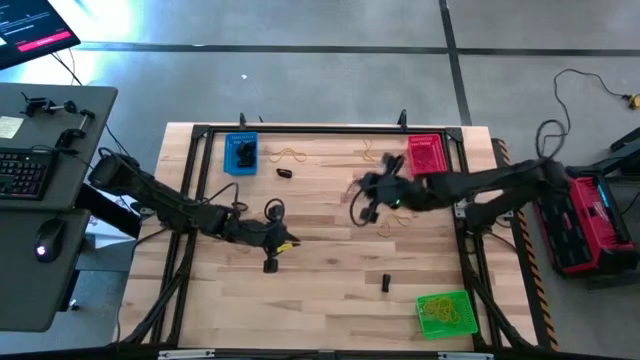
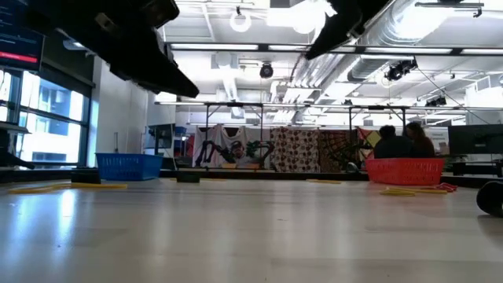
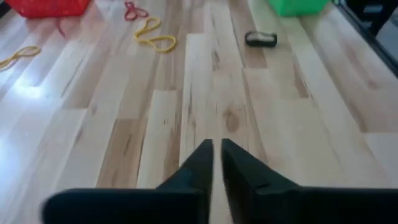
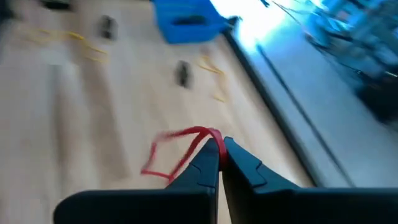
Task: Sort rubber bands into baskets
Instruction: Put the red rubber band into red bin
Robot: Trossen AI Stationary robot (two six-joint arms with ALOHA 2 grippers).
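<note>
Overhead, right gripper (image 4: 219, 155) clenched on red rubber band (image 4: 177, 152) (no legible writing)

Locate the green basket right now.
In the high view the green basket sits at the table's near right corner, yellow bands inside, a small black band lying just left of it.

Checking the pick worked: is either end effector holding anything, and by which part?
The right end effector pinches a red rubber band at one end of its loop; the rest dangles. The left end effector holds nothing.
</note>
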